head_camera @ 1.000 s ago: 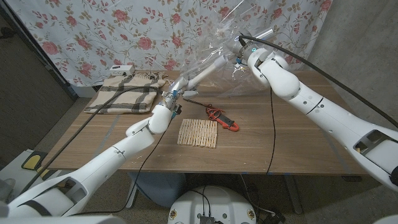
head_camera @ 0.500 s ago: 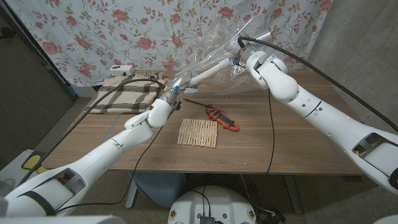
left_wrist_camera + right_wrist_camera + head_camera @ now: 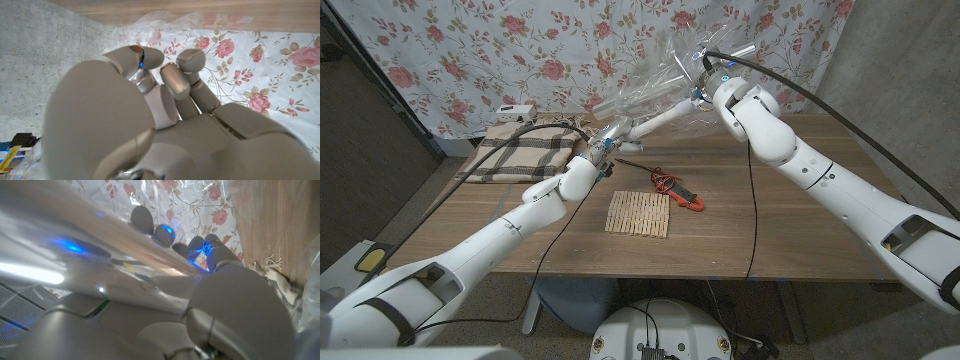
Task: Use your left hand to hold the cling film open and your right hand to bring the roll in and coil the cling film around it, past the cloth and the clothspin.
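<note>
The white roll (image 3: 660,117) slants over the table's far middle, and clear cling film (image 3: 645,90) bunches and billows above it. My right hand (image 3: 713,88) grips the clear film roll; in the right wrist view its fingers (image 3: 165,234) wrap round it. My left hand (image 3: 590,168) grips the white roll's lower end. In the left wrist view that hand's fingers (image 3: 170,82) are curled in, with film (image 3: 160,17) just past them. The plaid cloth (image 3: 520,152) lies at the far left. A row of wooden clothespins (image 3: 638,214) lies mid-table.
A red and black clamp tool (image 3: 678,190) lies between the clothespins and the roll. A small white box (image 3: 513,110) sits behind the cloth. A floral curtain (image 3: 520,50) hangs behind the table (image 3: 800,230). Cables trail from both arms.
My right hand has turned the clear film roll, and the film bunch has shifted left and spread above it. My left hand has barely moved, still gripping the white roll.
</note>
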Motion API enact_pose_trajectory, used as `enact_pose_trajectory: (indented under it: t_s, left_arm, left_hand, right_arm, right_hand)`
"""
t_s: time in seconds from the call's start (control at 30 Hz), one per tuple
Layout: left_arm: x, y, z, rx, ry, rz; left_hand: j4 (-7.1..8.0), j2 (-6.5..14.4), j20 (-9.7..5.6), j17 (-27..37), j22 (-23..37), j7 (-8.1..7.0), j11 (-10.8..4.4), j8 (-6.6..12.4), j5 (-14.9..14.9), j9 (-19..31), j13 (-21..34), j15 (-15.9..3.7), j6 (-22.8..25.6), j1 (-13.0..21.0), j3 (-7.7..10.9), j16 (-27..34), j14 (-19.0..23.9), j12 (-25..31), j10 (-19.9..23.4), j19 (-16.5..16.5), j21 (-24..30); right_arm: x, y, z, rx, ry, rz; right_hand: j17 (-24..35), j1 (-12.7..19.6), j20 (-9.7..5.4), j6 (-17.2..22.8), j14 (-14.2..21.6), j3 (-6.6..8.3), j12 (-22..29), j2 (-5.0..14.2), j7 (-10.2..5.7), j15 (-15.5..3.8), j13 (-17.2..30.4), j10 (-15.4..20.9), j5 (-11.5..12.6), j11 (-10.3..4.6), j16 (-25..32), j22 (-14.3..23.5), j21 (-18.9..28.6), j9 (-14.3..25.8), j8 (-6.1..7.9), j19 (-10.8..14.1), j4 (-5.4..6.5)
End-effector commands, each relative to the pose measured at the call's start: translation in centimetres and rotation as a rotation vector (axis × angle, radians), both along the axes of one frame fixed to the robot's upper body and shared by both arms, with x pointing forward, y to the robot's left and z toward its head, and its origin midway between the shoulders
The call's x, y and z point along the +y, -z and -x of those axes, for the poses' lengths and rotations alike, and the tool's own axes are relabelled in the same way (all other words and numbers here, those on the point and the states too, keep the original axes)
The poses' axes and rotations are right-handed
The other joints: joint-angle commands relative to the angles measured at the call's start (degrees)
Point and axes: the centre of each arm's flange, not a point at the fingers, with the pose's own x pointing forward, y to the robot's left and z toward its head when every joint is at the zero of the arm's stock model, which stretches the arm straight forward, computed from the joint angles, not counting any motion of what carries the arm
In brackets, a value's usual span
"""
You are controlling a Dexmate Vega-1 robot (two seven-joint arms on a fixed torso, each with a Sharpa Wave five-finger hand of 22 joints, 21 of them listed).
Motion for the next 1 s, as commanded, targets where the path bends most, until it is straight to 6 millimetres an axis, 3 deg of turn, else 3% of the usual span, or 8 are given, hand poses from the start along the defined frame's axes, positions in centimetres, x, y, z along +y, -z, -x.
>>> enact_pose_trajectory:
  t_s: [0.03, 0.43, 1.0]
  left_arm:
    - [0.5, -0.2, -1.0, 0.026, -0.013, -0.019]
    - [0.3, -0.8, -2.7, 0.056, 0.016, 0.003]
    - [0.3, -1.2, -2.8, 0.046, 0.037, 0.045]
  left_hand:
    - [0.11, 0.5, -0.25, 0.1, 0.2, -0.05, 0.02, 8.36, 0.2, 5.4, 8.9, -0.07, 0.0, 0.0, 0.02, 0.1, 0.0, 11.6, -0.1, 0.2, -0.1]
    - [0.07, 0.5, -0.32, 0.1, 0.4, -0.06, 0.02, 8.36, 0.2, 5.4, 8.9, -0.11, 0.0, 0.0, 0.08, 0.1, -0.1, 11.6, -0.1, 0.3, 0.0]
    - [0.10, 0.5, -0.20, 0.1, 0.0, -0.09, 0.02, 8.37, 0.2, 5.4, 8.9, -0.08, 0.0, 0.1, 0.09, 0.2, -0.1, 11.6, -0.1, 0.1, -0.3]
  right_arm:
    - [0.9, -0.1, 0.6, -0.019, -0.035, -0.019]
    - [2.2, 0.3, 1.7, -0.037, -0.071, -0.047]
    - [3.9, 2.1, 1.5, 0.030, -0.119, 0.012]
  right_hand:
    - [6.6, -6.0, 0.00, -0.1, 2.2, 0.03, 20.6, 7.61, 0.19, -1.70, 8.2, 2.0, 0.3, -1.29, 31.7, 0.3, 14.4, 0.1, 0.33, 0.0, 0.09]
    - [6.6, -6.1, 0.00, -0.2, 2.2, 0.07, 20.6, 7.64, 0.09, -1.70, 8.2, 2.0, 0.3, -1.30, 31.7, 0.4, 14.4, 0.1, 0.52, 0.0, 0.12]
    - [6.6, -6.1, 0.00, -0.2, 2.2, 0.13, 20.6, 7.66, 0.07, -1.70, 8.2, 2.0, 0.3, -1.32, 31.7, 0.5, 14.5, -0.1, 0.65, 0.0, 0.11]
